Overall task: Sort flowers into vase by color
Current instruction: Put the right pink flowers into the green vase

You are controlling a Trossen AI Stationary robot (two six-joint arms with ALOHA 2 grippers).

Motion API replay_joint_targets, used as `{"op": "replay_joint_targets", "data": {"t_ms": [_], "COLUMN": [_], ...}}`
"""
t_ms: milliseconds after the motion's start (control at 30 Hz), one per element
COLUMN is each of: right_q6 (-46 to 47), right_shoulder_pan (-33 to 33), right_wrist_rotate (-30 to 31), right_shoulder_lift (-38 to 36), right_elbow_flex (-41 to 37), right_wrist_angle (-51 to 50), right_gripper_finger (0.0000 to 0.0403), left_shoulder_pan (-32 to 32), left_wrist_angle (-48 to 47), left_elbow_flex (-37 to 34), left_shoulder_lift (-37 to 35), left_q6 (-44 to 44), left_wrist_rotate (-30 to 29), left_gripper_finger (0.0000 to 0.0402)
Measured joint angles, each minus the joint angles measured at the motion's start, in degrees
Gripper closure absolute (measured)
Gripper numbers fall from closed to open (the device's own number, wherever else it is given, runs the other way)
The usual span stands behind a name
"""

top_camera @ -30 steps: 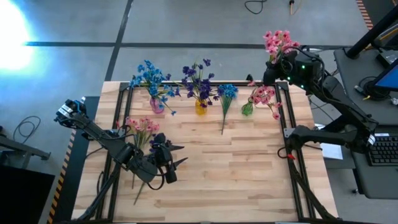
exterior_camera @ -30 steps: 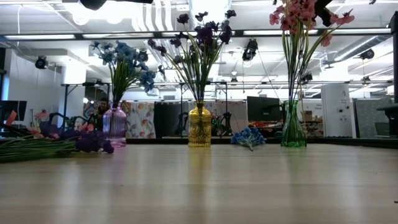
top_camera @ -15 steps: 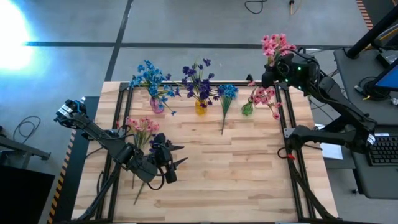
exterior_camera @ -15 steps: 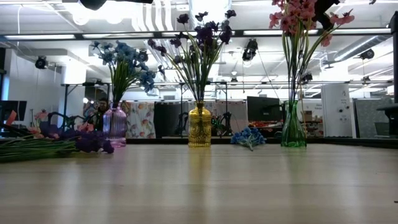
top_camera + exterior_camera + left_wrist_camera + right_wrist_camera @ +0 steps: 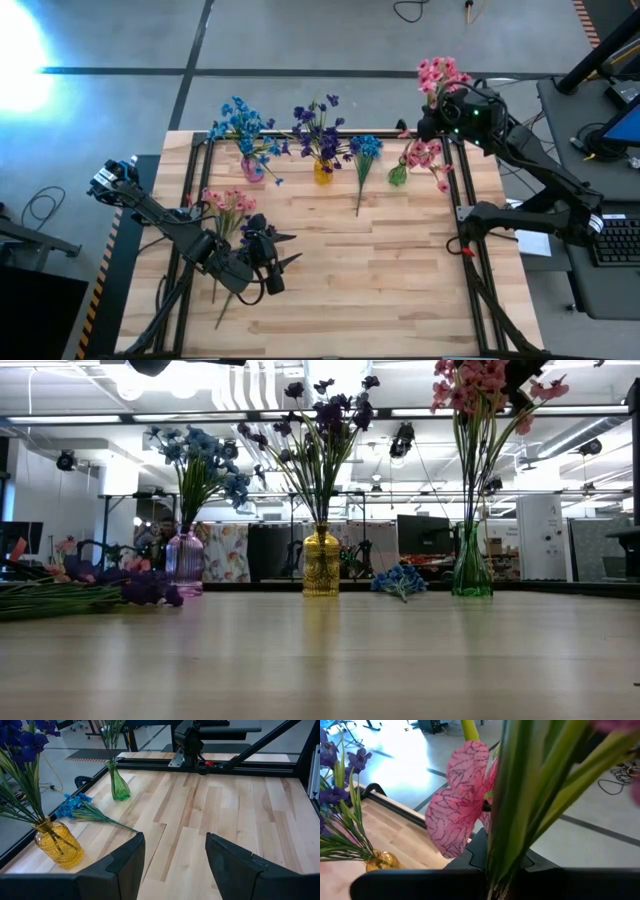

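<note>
Right end effector (image 5: 437,112) raised at the far right, clamped shut; left end effector (image 5: 283,250) hovers low, spread.

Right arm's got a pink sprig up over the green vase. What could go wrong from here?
1. The right pincer holds the pink sprig near its blossoms, so the long stem may miss the green vase, whose neck is narrow.
2. That vase already holds pink flowers; the stem could snag them or tip it.

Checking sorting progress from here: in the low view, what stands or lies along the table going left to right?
Loose pink and purple flowers lying flat → purple vase with blue flowers → yellow vase with dark purple flowers → loose blue sprig lying flat → green vase with pink flowers.
</note>
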Motion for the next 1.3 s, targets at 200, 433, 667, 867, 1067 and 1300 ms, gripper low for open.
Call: {"op": "replay_joint_targets", "data": {"t_ms": [200,433,667,867,1067,1300], "right_q6": [0.0,-0.25,0.2,0.19,0.21,1.66], "right_shoulder_pan": [0.0,0.0,0.01,0.02,0.02,0.02], "right_wrist_rotate": [0.0,-0.06,-0.17,-0.22,-2.7,-2.92], "right_shoulder_lift": [-0.04,-0.35,-1.26,-1.97,-2.64,-2.73], "right_elbow_flex": [-0.83,-0.83,-0.79,-0.76,-0.76,-0.72], "right_wrist_angle": [-0.03,-0.04,-0.72,-3.27,-7.17,-11.73], "right_gripper_finger": [0.0385,0.0367,0.0299,0.0257,0.0222,0.0172], "left_shoulder_pan": [0.0,0.0,0.0,0.0,0.0,0.0], "left_wrist_angle": [-0.01,-0.01,-0.18,-0.43,-0.43,-0.43], "left_elbow_flex": [0.0,0.0,0.0,0.0,0.0,0.0], "left_shoulder_lift": [0.0,0.0,0.0,0.0,0.0,0.0], "left_q6": [0.0,0.0,0.02,0.0,0.0,0.0], "left_wrist_rotate": [0.0,0.0,0.0,0.0,0.0,-0.02], "left_gripper_finger": [0.0208,0.0208,0.0208,0.0208,0.0208,0.0208]}}
